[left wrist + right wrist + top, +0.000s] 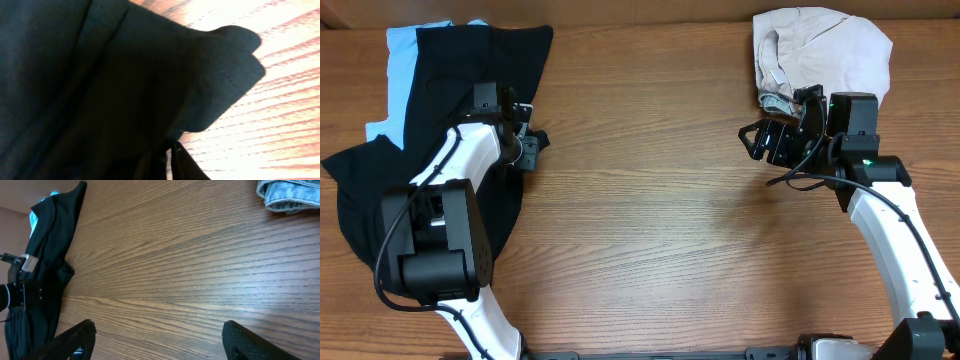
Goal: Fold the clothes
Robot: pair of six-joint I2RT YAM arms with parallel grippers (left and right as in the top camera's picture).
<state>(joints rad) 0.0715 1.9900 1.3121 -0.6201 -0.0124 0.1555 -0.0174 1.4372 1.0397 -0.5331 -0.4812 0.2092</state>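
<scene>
The large black shirt (440, 110) lies spread at the left of the table, partly over a light blue shirt (405, 60). My left gripper (528, 148) is at the black shirt's right edge and is shut on it. In the left wrist view the black fabric (125, 85) fills most of the frame and covers all but the tip of one jaw. My right gripper (757, 140) is open and empty, just below and left of the beige bundle (825, 50). In the right wrist view its fingers (160, 340) are wide apart over bare wood.
The wooden table (650, 220) runs between the two arms. A grey-blue hem of the bundle (290, 192) shows at the right wrist view's top right. The black shirt (50, 245) and a bit of light blue cloth (34, 217) show at its left.
</scene>
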